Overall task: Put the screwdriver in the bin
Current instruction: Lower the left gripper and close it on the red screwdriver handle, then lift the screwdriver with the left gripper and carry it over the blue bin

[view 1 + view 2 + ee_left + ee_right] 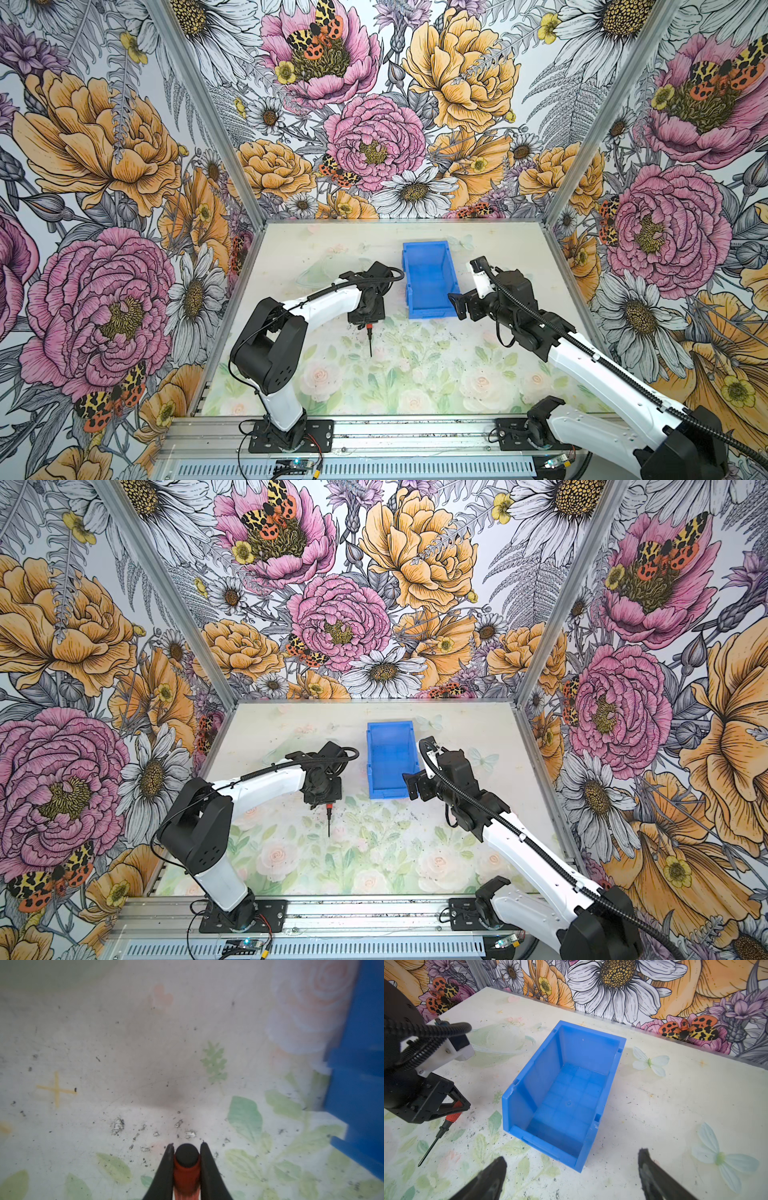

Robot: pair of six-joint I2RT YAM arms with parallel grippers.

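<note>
The screwdriver (368,329) has a red-orange handle and a thin dark shaft, and it is held left of the bin with the shaft pointing toward the table's front. My left gripper (367,322) is shut on the handle. In the left wrist view both fingers (204,1159) press the red handle (187,1169) just behind its black end cap. The right wrist view shows the handle (453,1115) in the jaws and the shaft sloping down to the mat. The blue bin (409,282) stands empty behind the table's middle. My right gripper (455,306) is open at the bin's front right corner, holding nothing.
A clear round dish-like shape (500,1043) lies on the mat behind my left arm. Flowered walls with metal posts (582,166) close in the back and both sides. A metal rail (415,432) carrying both arm bases runs along the front.
</note>
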